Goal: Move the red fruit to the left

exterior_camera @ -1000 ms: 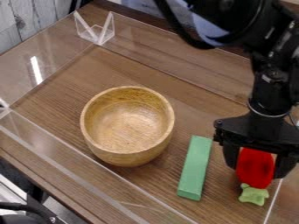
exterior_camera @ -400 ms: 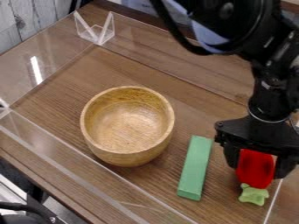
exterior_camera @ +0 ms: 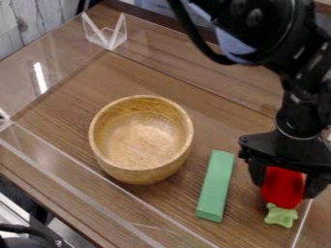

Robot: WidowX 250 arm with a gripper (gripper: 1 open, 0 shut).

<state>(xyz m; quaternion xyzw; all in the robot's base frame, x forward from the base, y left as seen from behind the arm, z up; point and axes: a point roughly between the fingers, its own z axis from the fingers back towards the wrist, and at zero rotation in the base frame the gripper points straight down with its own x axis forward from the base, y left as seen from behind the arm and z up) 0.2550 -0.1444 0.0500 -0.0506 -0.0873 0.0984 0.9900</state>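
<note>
Your claw (exterior_camera: 285,186) points down, jaws spread wide around the red toy strawberry (exterior_camera: 284,186), not clenched on it. Strawberry sits at the tabletop's (exterior_camera: 155,68) right front, right of the green block (exterior_camera: 218,184) and wooden bowl (exterior_camera: 141,138).

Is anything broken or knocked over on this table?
Nothing stands out. The wooden bowl sits upright and empty, the green block lies flat beside it, and the red fruit sits between the open tool's fingers, leafy cap toward the front.
</note>
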